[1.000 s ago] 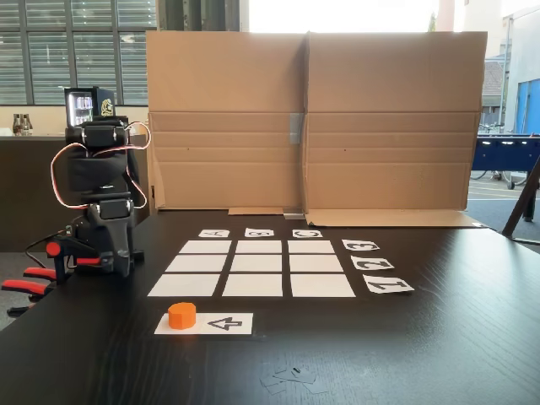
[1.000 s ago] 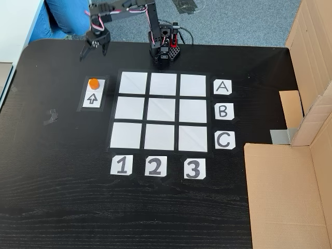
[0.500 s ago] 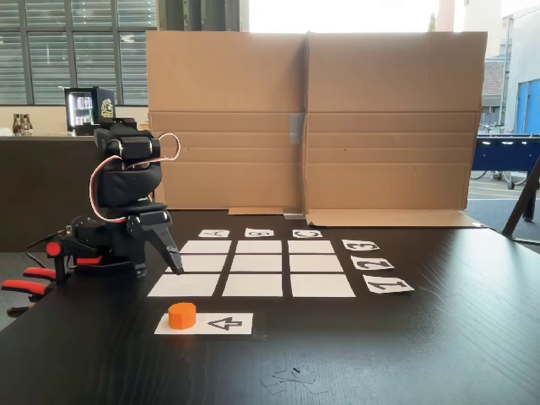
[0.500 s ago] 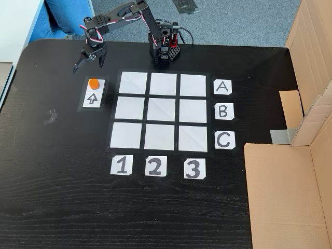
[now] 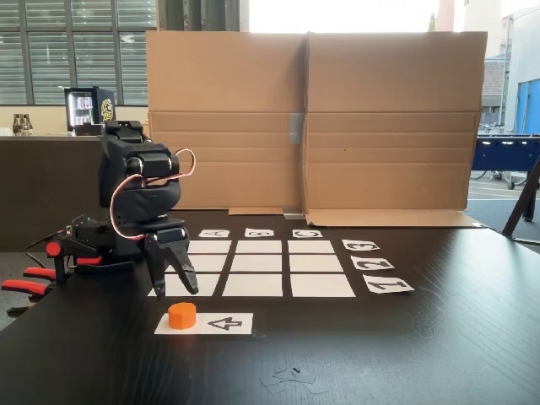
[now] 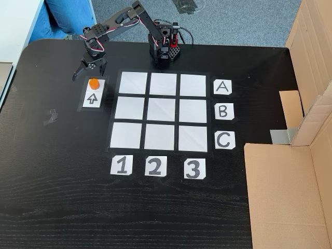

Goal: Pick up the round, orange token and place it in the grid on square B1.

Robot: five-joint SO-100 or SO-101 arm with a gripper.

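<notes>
The orange token (image 5: 181, 315) (image 6: 93, 82) sits on the end of a white strip printed with an arrow (image 5: 221, 323) (image 6: 92, 96). In both fixed views my gripper (image 5: 173, 287) (image 6: 89, 76) is open, fingers pointing down, hovering just past the token on the arm-base side, not touching it. The grid (image 5: 253, 246) (image 6: 163, 84) of white rectangles lies beside the strip. Square B1 (image 5: 252, 285) (image 6: 128, 109) is bare: middle row, column nearest the strip.
The arm base (image 5: 84, 249) (image 6: 164, 47) is clamped at the table edge by red clamps (image 5: 29, 283). A cardboard wall (image 5: 312, 118) (image 6: 306, 104) stands beyond the grid. Letter and number labels (image 6: 222, 111) border the grid. Tape scraps (image 5: 291, 377) lie near the strip. A person's legs (image 6: 65, 13) stand off the table.
The arm, already reaching out, has moved a little closer and lowered the gripper toward the token. The jaws have stayed wide open. The token has not moved.
</notes>
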